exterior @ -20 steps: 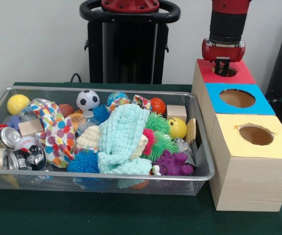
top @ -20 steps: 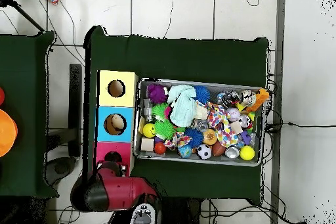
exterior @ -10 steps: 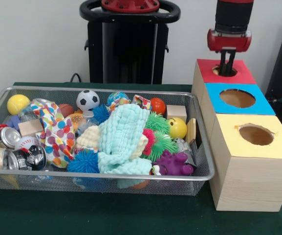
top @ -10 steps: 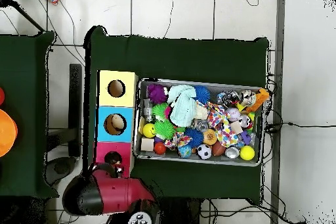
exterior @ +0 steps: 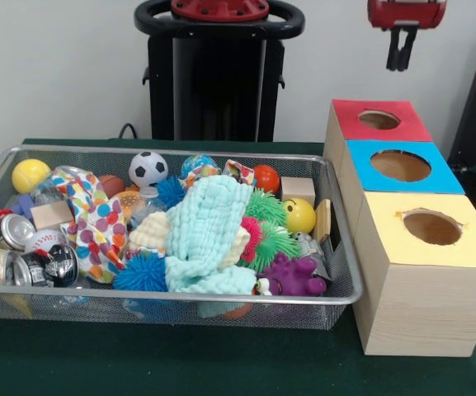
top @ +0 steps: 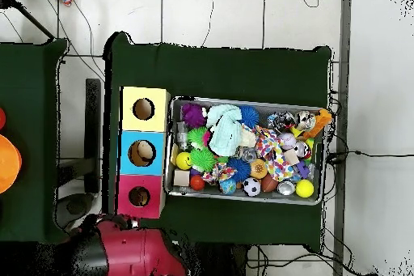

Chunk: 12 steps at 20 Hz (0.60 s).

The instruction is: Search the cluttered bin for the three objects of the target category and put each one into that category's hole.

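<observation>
Now gripper (exterior: 402, 58) at upper right of front frame, high above red box (exterior: 378, 124), fingers close together, nothing held. Red hole (exterior: 379, 120) uncovered; blue box (exterior: 400, 165) and yellow box (exterior: 431, 227) in row below it. Wire bin (exterior: 163, 301) fills left and centre, packed: soccer ball (exterior: 148, 168), yellow ball (exterior: 30, 175), smiley ball (exterior: 299, 215), mint cloth (exterior: 209, 235), purple toy (exterior: 291, 276), cans (exterior: 15, 231) at left edge.
</observation>
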Each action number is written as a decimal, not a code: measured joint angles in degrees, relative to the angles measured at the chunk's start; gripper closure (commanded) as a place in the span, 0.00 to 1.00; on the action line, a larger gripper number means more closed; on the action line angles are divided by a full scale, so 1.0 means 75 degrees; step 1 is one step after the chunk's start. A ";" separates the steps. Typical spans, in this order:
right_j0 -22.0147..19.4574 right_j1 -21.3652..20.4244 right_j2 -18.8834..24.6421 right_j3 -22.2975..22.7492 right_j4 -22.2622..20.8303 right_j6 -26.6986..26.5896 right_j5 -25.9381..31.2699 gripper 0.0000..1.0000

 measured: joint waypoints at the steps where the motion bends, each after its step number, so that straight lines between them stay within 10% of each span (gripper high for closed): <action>1: -0.0005 -0.0155 -0.0003 -0.0001 0.0013 0.0000 0.0154 1.00; 12: -0.0159 -0.0951 -0.0059 -0.0197 0.0005 0.0000 0.0298 1.00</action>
